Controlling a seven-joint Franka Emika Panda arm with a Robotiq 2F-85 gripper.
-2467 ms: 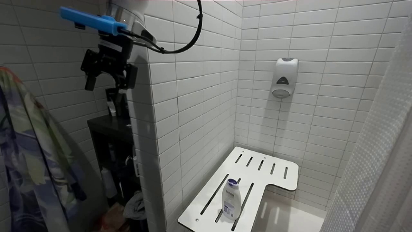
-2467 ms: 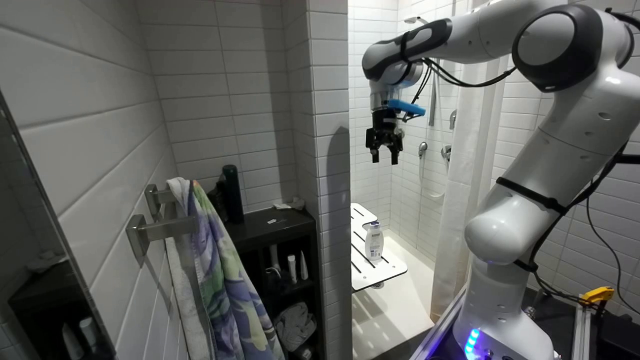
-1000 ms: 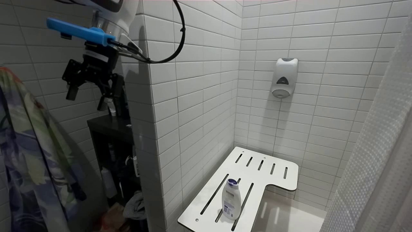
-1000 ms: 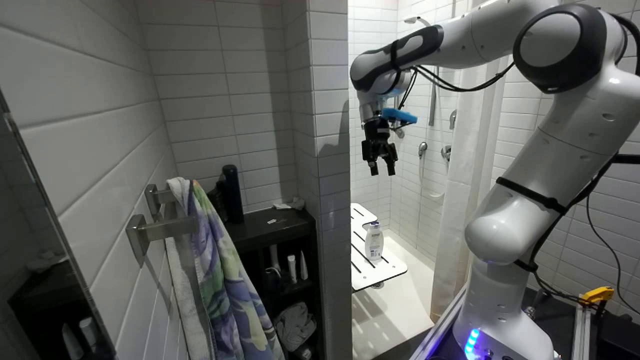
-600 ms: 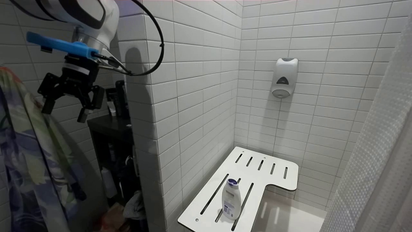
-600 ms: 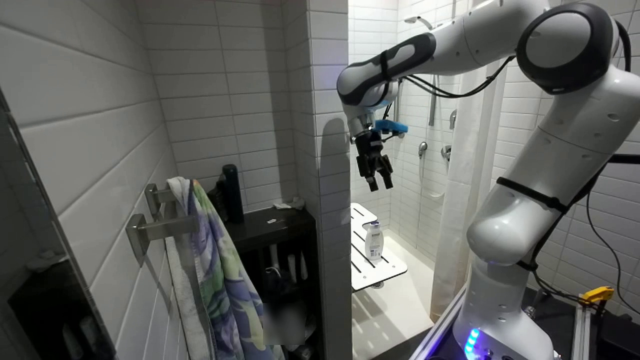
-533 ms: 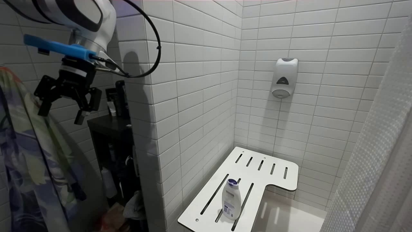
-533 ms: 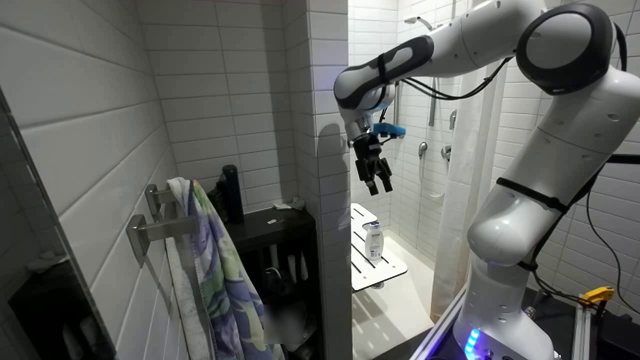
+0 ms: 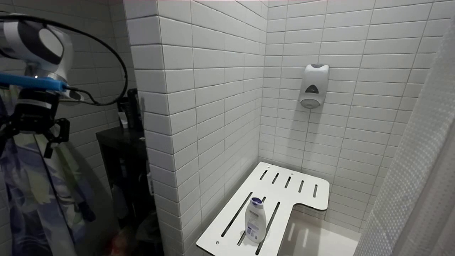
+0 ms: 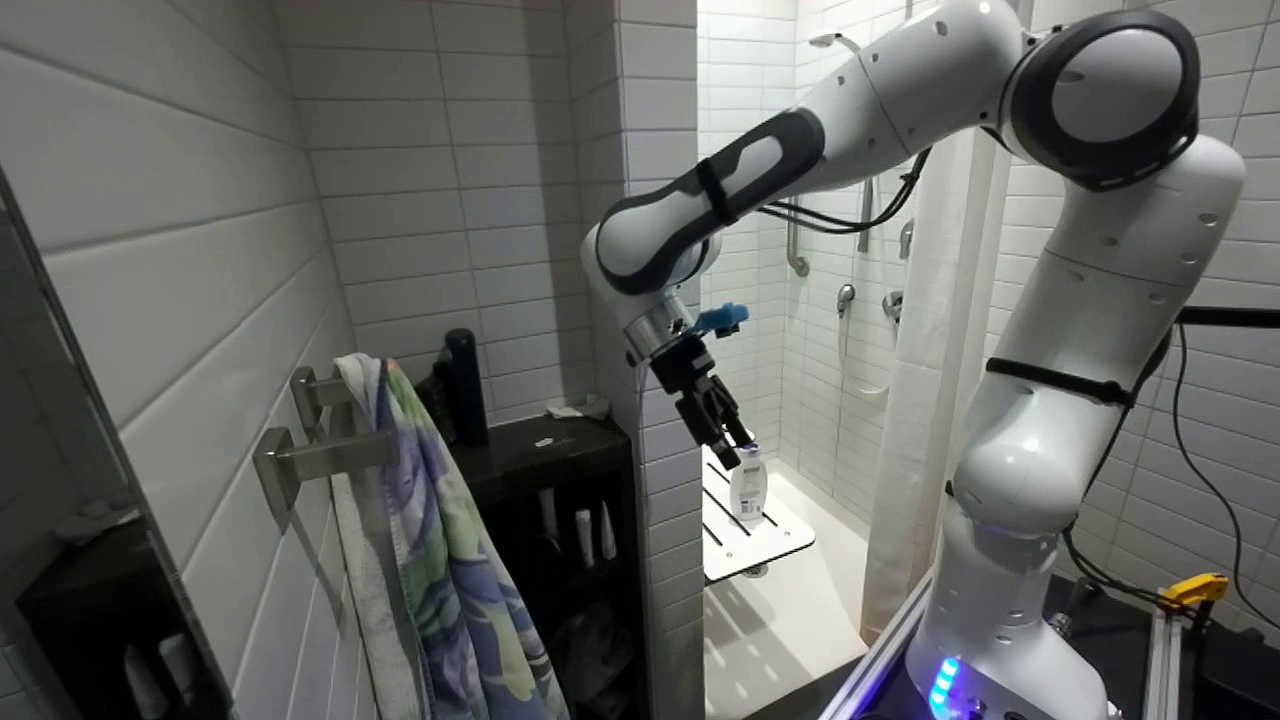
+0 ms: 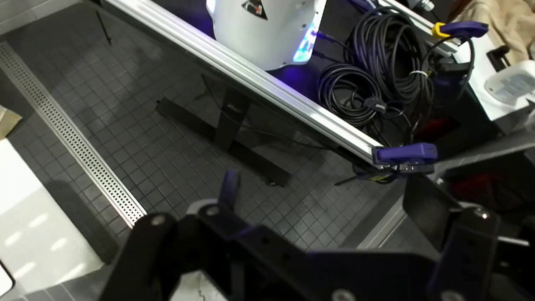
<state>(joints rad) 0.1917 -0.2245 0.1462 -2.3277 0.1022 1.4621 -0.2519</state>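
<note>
Jaws spread wide and empty, nothing in my grip.
The white bottle (image 9: 255,222) stands upright on the slotted shower seat (image 9: 284,195), lower middle of an exterior view, well apart from the jaws at far left; whether its handling is finished or unstarted, I can't tell. In an exterior view my arm (image 10: 890,95) arches from the right, wrist tilted, jaws slanting down mid-frame.

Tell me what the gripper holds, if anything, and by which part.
Nothing is held: the gripper stands open and empty; the white bottle stands apart from it, on the slotted bench.
</note>
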